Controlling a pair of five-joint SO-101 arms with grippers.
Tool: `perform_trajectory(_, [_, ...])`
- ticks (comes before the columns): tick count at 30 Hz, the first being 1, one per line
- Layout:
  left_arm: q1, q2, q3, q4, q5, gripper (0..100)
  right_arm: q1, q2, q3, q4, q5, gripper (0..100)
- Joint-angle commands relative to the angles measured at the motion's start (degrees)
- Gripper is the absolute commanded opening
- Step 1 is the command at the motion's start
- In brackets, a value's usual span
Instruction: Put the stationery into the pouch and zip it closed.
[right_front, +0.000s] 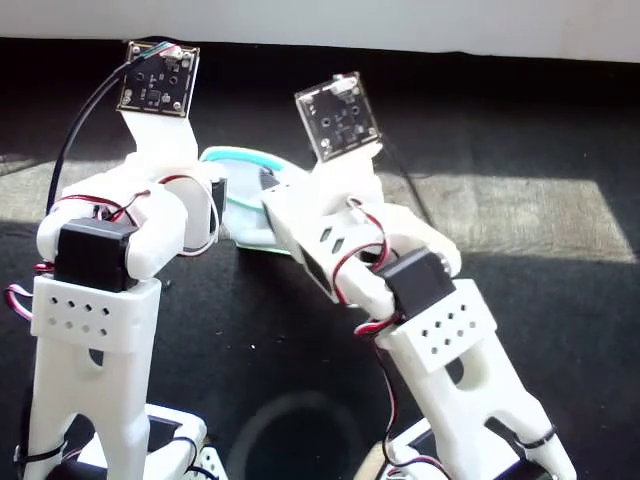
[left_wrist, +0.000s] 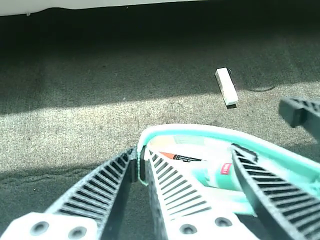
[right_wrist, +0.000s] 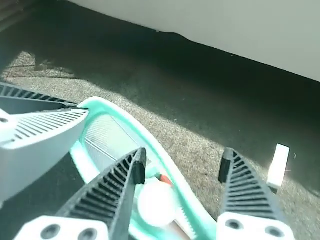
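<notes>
I find the pouch (left_wrist: 200, 131), a mint-green zip case, lying open on the table between the two arms, its mouth gaping and the zip not drawn. Inside it I see an orange-red pen (left_wrist: 181, 157) with a black section lying across the pale lining, and beside it a white and mint item (left_wrist: 225, 170) bearing a small red label; I cannot tell what this item is. The left gripper (left_wrist: 139, 165) is clenched on the near rim of the pouch, with the rim pinched between its two ribbed fingers. The right gripper (right_wrist: 183, 160) is released, its jaws spread wide and straddling the opposite rim: one finger stands inside the mouth above the contents, the other outside over the table, and neither grips anything. One white eraser (left_wrist: 226, 86) remains outside the pouch, lying on the table well apart from it on the far side. The table is covered with a dark grey felt-like mat (left_wrist: 75, 75), crossed by a broad band of sunlight, with shadow nearer the back. A white wall (right_wrist: 225, 30) closes off the far edge. There is print on the pen barrel and the red label, but it is too small to read.
</notes>
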Motion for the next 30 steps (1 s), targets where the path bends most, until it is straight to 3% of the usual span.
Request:
perform_trajectory(1, [0.84,0.66,1.71,-0.26,0.0,1,0.04,-0.4,-9.8,4.35,0.88,25.2])
perform_trajectory(6, [0.75,0.66,1.8,-0.26,-0.09,1,0.92,-0.4,-20.7,8.4,0.97,25.2])
perform_trajectory(10, [-0.31,0.13,1.36,0.18,-0.26,1,11.03,0.48,-24.57,7.16,0.97,25.2])
perform_trajectory(15, [-6.02,0.04,1.36,1.41,-0.35,1,22.46,3.74,-13.67,-2.51,0.88,25.2])
perform_trajectory(22, [-7.78,0.04,1.27,2.29,-0.35,1,23.96,22.2,-3.21,-16.66,0.88,25.2])
perform_trajectory(30, [-7.43,0.04,-3.47,5.71,-0.35,1,24.48,50.95,-18.42,-20.09,0.79,25.2])
